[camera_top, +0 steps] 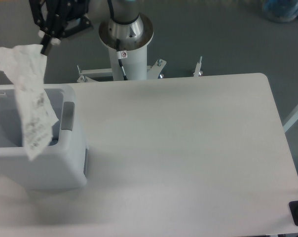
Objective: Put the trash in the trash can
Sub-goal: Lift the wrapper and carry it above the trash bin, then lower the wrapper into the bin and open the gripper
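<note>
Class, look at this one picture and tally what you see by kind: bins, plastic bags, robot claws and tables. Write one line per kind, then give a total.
Bins: 1, the white trash can
Plastic bags: 1, the plastic bag hanging from the claw above the bin
Robot claws: 1, the claw
Tables: 1, the white table
Total: 4

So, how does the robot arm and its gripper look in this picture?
The gripper is black, with thin linkage fingers ending in black tips. The arm's round base is shiny silver metal on a white column carrying a small red-and-white sticker. A dark cable runs above it.
</note>
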